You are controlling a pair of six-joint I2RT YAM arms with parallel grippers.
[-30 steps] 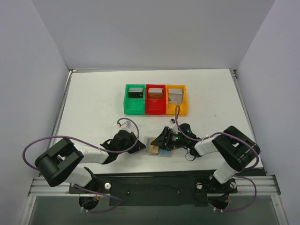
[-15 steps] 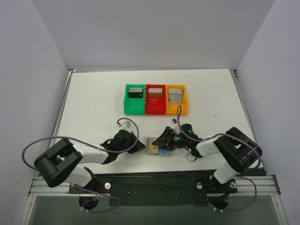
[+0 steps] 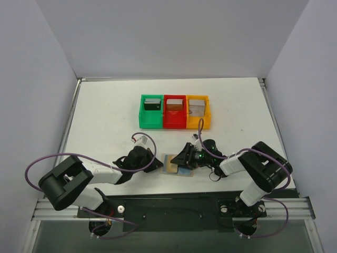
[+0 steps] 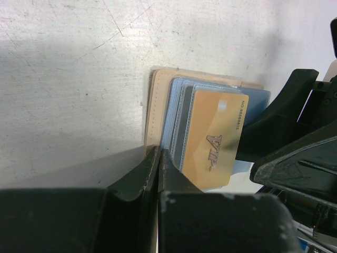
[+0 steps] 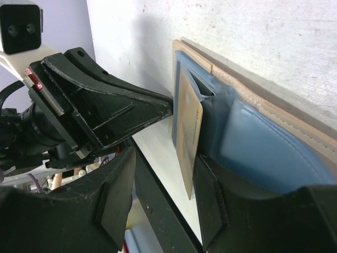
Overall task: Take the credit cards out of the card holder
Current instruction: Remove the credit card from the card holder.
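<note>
The tan card holder (image 3: 176, 169) lies open near the table's front edge, between my two grippers. In the left wrist view its tan border (image 4: 155, 105) runs into my left gripper (image 4: 158, 152), which is shut on that edge. A gold credit card (image 4: 216, 139) sticks halfway out of a bluish pocket. In the right wrist view this gold card (image 5: 189, 132) stands between the fingers of my right gripper (image 5: 166, 158). It rests against one finger and the other finger is well apart, so the gripper is open. More card edges (image 4: 181, 113) show in the pocket behind it.
Green (image 3: 142, 113), red (image 3: 175, 124) and orange (image 3: 208, 113) bins stand in a row at mid-table. They hold a dark card (image 3: 152, 104), a brownish card (image 3: 174, 105) and a grey card (image 3: 197, 108). The black base rail (image 3: 174, 205) runs right in front of the holder.
</note>
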